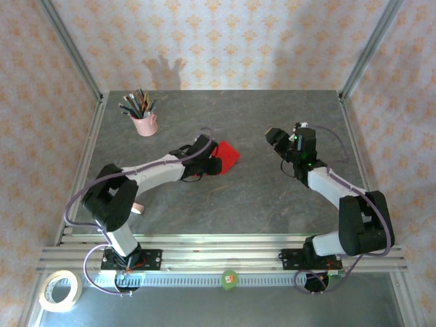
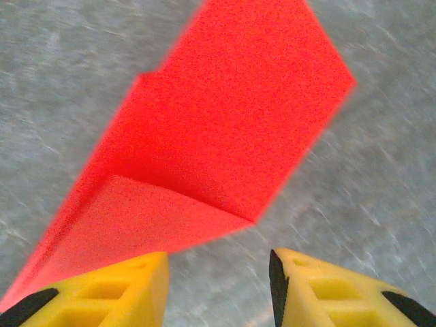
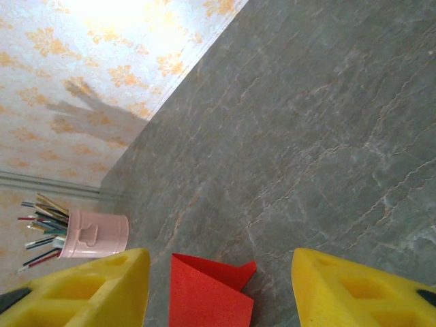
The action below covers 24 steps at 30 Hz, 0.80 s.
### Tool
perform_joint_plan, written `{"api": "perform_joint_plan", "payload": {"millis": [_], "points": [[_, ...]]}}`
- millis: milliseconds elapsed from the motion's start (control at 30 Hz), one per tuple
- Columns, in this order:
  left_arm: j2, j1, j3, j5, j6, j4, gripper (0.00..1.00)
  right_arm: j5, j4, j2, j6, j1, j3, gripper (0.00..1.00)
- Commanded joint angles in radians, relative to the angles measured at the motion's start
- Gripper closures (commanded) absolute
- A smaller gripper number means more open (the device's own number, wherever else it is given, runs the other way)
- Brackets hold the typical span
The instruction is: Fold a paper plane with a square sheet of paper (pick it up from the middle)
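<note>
paper plane (image 2: 231, 122) just beside left tool (image 2: 218, 262), jaws apart | right tool (image 3: 219, 255) apart, empty

The table (image 1: 272, 197) lies bare right of the plane (image 1: 229, 155) and on its near side, free for a gripper to pass. The left gripper (image 2: 216, 264) crowds the plane's left side, perhaps touching its edge. The cup (image 1: 144, 125) stands well apart, back-left of the plane.

Paper plane (image 2: 225, 136): thin matt red paper, crisp creases. The table (image 1: 259, 197) is a dull grey stone-look slab, faintly veined. Left gripper (image 2: 219, 262) fingers (image 2: 327, 293): smooth yellow moulded plastic. Pink cup (image 3: 95, 235), glossy, glazed-looking. Frame rails (image 1: 225, 257), brushed metal.
</note>
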State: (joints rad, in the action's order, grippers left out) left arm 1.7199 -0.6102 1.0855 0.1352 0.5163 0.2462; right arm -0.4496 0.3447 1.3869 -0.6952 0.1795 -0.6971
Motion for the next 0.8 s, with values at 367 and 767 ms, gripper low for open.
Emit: {"api": "perform_joint_plan", "payload": {"millis": [367,767], "points": [[0.178,0.107,0.058,0.083,0.132,-0.136,0.62,-0.075,0.064,0.022,-0.063,0.009,0.045,0.43],[0.172,0.124,-0.068,0.163,0.396,-0.212,0.65,-0.098,0.058,0.164,-0.192,0.211,0.033,0.46]]}}
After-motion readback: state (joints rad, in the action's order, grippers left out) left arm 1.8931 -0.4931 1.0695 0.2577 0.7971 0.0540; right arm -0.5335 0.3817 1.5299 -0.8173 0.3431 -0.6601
